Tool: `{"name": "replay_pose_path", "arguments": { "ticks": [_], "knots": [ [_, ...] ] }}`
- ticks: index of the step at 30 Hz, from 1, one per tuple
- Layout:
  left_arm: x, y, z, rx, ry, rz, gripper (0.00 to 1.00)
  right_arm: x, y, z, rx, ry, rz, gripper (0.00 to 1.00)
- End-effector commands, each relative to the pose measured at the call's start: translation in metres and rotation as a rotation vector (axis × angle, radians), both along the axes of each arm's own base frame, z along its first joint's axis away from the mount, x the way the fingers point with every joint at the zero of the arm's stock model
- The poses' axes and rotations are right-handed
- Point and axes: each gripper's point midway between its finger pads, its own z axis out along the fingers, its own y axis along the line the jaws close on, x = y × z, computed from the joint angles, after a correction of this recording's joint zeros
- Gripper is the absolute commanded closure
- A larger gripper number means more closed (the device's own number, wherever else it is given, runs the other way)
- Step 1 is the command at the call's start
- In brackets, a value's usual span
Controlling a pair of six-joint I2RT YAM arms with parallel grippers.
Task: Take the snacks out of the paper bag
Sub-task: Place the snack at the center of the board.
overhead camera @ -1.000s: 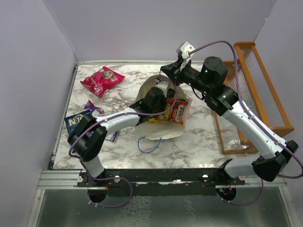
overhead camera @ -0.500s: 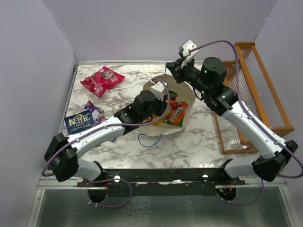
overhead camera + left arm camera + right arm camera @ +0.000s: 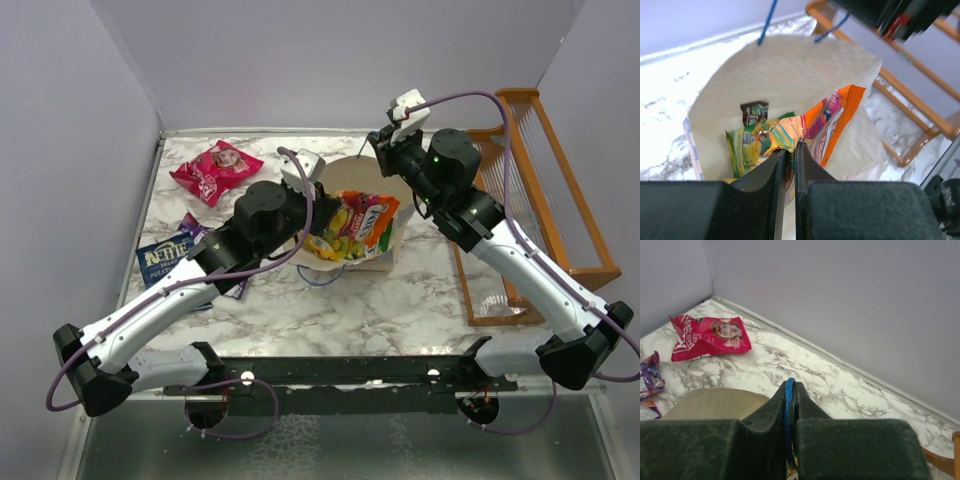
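The paper bag [image 3: 350,176] lies tipped with its mouth toward the left arm, cream inside [image 3: 790,70]. My right gripper [image 3: 378,150] holds up its far rim, shut [image 3: 791,386] on the thin blue cord handle [image 3: 789,402]. My left gripper [image 3: 312,232] is at the mouth, shut [image 3: 790,148] on a yellow-orange striped snack packet [image 3: 782,135]. Still inside are a small dark packet [image 3: 842,117] and a green-yellow pack [image 3: 746,145]. Lying on the table are a pink-red bag [image 3: 216,169], a dark blue chips bag [image 3: 165,260] and a purple pack [image 3: 200,232].
An orange wooden rack [image 3: 540,190] stands at the right edge of the marble table, close to the right arm. The enclosure walls border the back and left. The bag's other blue cord handle [image 3: 318,278] lies on the table by the mouth.
The left arm has risen a good way, lifting its packet. The right gripper has moved the handle a little to the right, and the snacks inside show more.
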Motion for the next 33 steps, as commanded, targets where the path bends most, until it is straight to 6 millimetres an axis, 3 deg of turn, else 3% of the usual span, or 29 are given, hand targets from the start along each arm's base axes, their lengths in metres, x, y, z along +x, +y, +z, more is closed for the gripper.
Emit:
{"name": "replay_pose_path", "arguments": {
  "ticks": [1, 8, 12, 18, 21, 27, 33],
  "knots": [
    [-0.004, 0.024, 0.064, -0.061, -0.103, 0.061, 1.00, -0.003, -0.018, 0.026, 0.073, -0.064, -0.084, 0.98],
    [-0.006, 0.068, 0.135, -0.067, -0.261, 0.186, 1.00, -0.003, -0.039, 0.024, 0.109, -0.056, -0.188, 0.98],
    [-0.011, 0.102, 0.171, -0.073, -0.347, 0.285, 1.00, -0.005, -0.052, 0.024, 0.130, -0.058, -0.238, 0.98],
    [-0.020, 0.154, 0.195, -0.089, -0.406, 0.454, 1.00, -0.010, -0.058, 0.025, 0.136, -0.073, -0.246, 0.98],
    [-0.017, 0.170, 0.184, -0.063, -0.380, 0.538, 1.00, -0.012, -0.056, 0.028, 0.140, -0.079, -0.228, 0.98],
    [0.004, 0.193, 0.108, 0.147, -0.238, 0.771, 1.00, -0.019, -0.052, 0.034, 0.147, -0.095, -0.184, 0.98],
    [0.019, 0.231, 0.059, 0.347, -0.190, 0.983, 1.00, -0.024, -0.051, 0.037, 0.143, -0.105, -0.157, 0.98]
  ]
}}
